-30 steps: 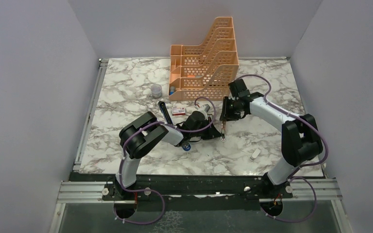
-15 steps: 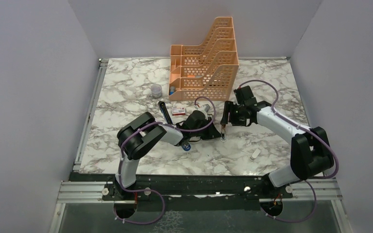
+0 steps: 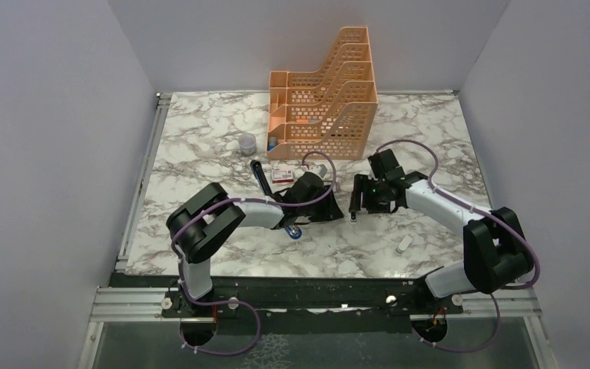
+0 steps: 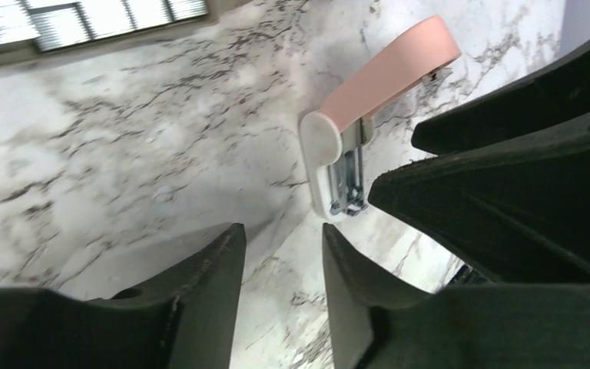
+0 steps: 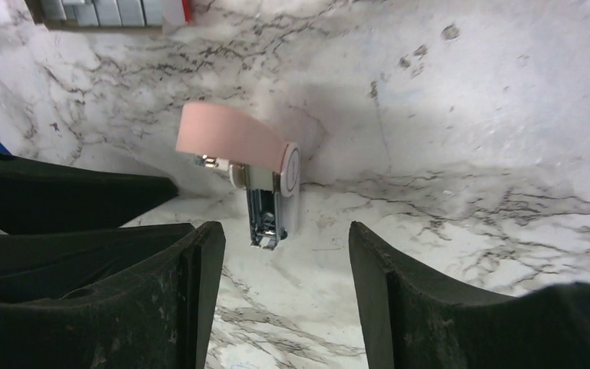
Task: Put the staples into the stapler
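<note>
A small pink-topped white stapler (image 5: 273,173) with a shiny metal channel lies on the marble, tilted, its pink lid (image 4: 388,73) raised. My left gripper (image 4: 280,231) is open just short of it, with only bare table between the jaws. My right gripper (image 5: 284,227) faces it from the other side, open wider and also empty. A blue end (image 3: 296,231) shows from under my left arm. The staples' red-and-white box (image 3: 282,175) lies behind that arm. The staple tray itself is the shiny metal channel.
A slim black bar (image 3: 260,175) lies left of the box. An orange file organizer (image 3: 326,96) stands at the back, with a small clear cup (image 3: 246,143) to its left. A small white oblong piece (image 3: 404,245) lies near the right arm's base.
Both grippers have opened from nearly shut. The right gripper has moved closer to the pink-and-white stapler, and the left arm's elbow has swung left.
</note>
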Controlling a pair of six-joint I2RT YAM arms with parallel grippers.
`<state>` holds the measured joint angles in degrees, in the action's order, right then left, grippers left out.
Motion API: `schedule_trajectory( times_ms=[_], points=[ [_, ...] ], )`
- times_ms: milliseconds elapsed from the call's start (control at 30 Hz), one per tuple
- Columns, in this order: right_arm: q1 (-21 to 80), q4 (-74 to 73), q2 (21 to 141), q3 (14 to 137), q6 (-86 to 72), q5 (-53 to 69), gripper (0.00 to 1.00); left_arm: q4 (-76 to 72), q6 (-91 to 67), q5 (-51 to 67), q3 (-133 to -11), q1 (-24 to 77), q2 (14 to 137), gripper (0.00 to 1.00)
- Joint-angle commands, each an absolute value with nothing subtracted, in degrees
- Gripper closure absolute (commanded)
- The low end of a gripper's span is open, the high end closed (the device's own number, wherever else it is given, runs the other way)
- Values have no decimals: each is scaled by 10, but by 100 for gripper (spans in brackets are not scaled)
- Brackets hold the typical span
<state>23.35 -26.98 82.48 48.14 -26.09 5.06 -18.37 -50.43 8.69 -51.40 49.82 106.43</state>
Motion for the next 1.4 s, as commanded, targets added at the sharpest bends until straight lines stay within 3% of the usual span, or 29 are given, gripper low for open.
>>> schedule_trajectory(
  times_ms=[0, 333, 633, 933, 1233, 1367],
  points=[
    [266, -247, 826, 471, -282, 20, 35, -67, -480, 33, -494, 495, 1028, 52],
    [325, -267, 905, 502, -313, -72, 39, -1, -461, -65, -497, 494, 958, 33],
    [347, -309, 950, 525, -370, -189, 61, -31, -458, -33, -478, 483, 953, 27],
    [304, -299, 972, 564, -341, -236, 63, -52, -443, -16, -470, 477, 949, 28],
    [220, -269, 1005, 583, -310, -173, 62, -81, -417, 31, -474, 454, 954, 27],
    [219, -269, 1000, 579, -308, -152, 56, -102, -403, 64, -471, 444, 954, 26]
  ],
)
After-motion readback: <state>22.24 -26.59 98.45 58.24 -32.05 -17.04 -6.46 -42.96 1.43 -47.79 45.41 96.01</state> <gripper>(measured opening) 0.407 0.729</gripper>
